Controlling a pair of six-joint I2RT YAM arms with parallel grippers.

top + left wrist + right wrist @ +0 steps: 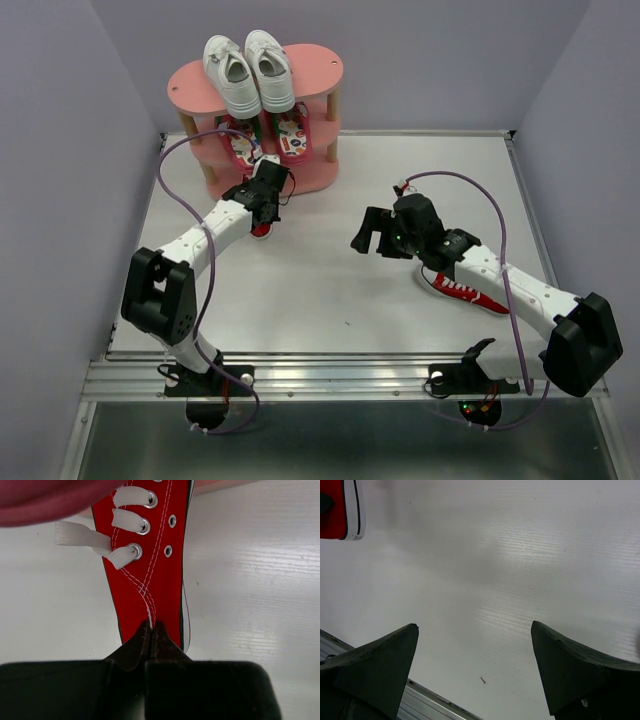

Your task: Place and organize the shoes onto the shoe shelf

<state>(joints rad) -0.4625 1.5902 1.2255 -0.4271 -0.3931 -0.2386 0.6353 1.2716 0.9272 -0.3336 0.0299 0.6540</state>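
Observation:
The pink shoe shelf [318,70] stands at the back left. Two white sneakers [250,75] rest on its top board, and the patterned flip-flops [290,135] lie on the middle board. My left gripper [266,203] sits just in front of the shelf's base, shut on the heel edge of a red sneaker [150,565] whose laces point toward the pink board [35,500]. The left arm hides most of this shoe [262,230] from above. My right gripper [374,236] hangs open over bare table at centre. A second red sneaker [470,292] lies beneath the right forearm.
Purple cables loop from both arms over the white table [330,290]. Grey walls close in the left, right and back sides. A metal rail [330,378] runs along the near edge. The right wrist view catches a sneaker's red and white edge [342,510] at top left.

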